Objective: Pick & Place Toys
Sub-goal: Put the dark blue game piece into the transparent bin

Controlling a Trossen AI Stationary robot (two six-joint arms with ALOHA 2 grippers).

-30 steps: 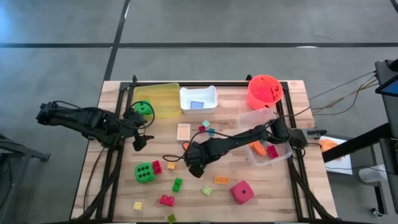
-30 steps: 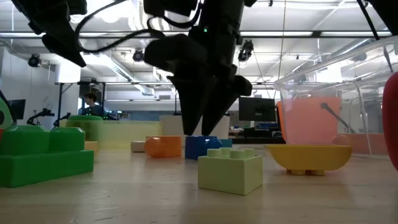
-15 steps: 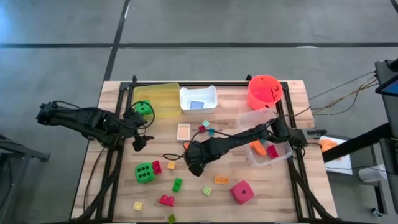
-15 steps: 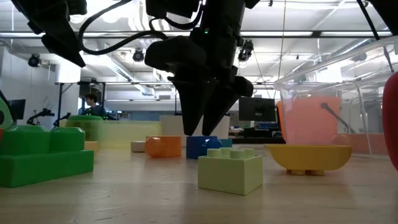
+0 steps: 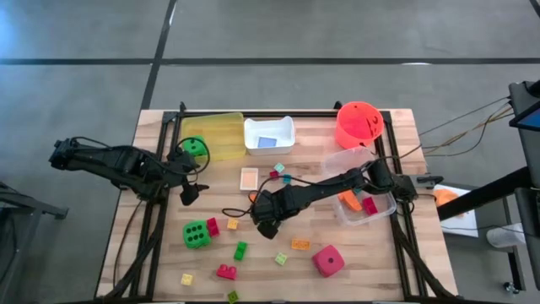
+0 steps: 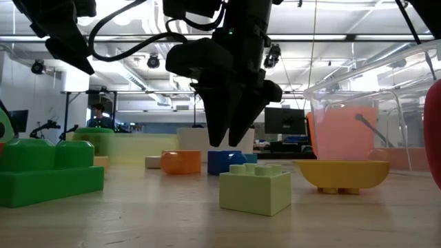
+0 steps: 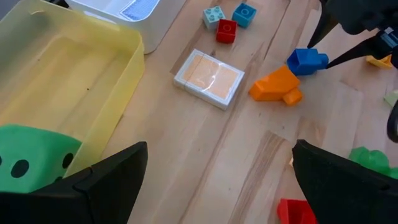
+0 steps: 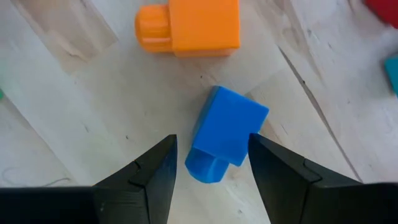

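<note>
Clearly the table (image 5: 160, 253) serves as a sorting ground: the yellow tray (image 5: 216, 135), white tray (image 5: 269, 135) and clear tray (image 5: 363, 207) sit along its far and right sides, ready to take toys, while most bricks lie scattered loose across the near half. Some sorting looks done, since a green die (image 5: 194, 148) rests in the yellow tray and a blue card (image 5: 267, 143) lies in the white one; a second green die (image 5: 197, 234) and the pink die (image 5: 328, 260) wait on the bare wood. Off at the left edge the left claw (image 5: 187, 176) hangs wide and empty, just beside the yellow tray. Near the middle, the right claw (image 8: 211, 165) is half open with a finger on either side of the blue brick (image 8: 227, 134), which lies on the wood just beside an orange brick (image 8: 189, 28); I judge it lined up for a pinch, not yet gripping
</note>
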